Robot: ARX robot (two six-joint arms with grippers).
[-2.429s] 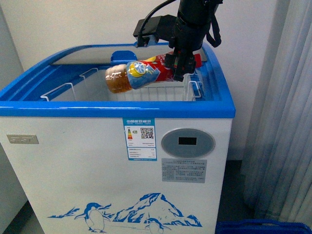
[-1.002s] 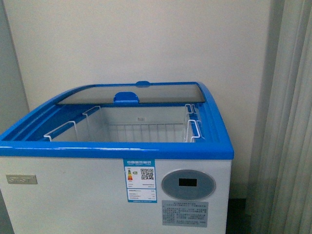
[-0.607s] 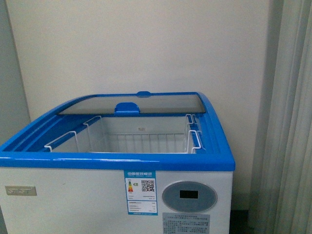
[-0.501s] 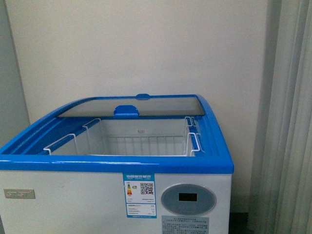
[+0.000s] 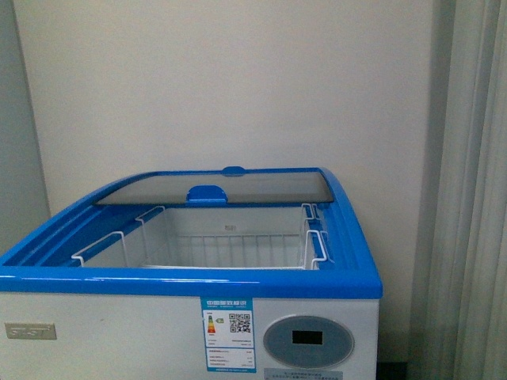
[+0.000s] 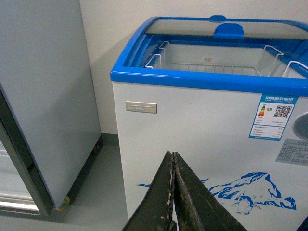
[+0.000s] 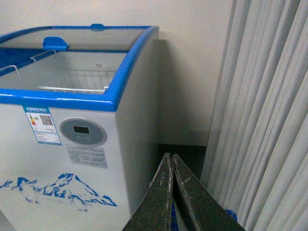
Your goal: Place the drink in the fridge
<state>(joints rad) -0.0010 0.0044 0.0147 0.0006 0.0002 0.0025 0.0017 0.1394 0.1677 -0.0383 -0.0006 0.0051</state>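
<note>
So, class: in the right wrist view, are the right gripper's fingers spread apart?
No. The right gripper shows its two dark fingers pressed together, tips meeting, in front of the fridge.

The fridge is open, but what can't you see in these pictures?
- Floor of the fridge: every view looks in low, so the blue rim and the wire basket hide it. No drink shows.
- Sticker words: too small in all views.
- Claws: absent from the front view; each wrist view shows its own, left claw and right claw, both shut.
</note>
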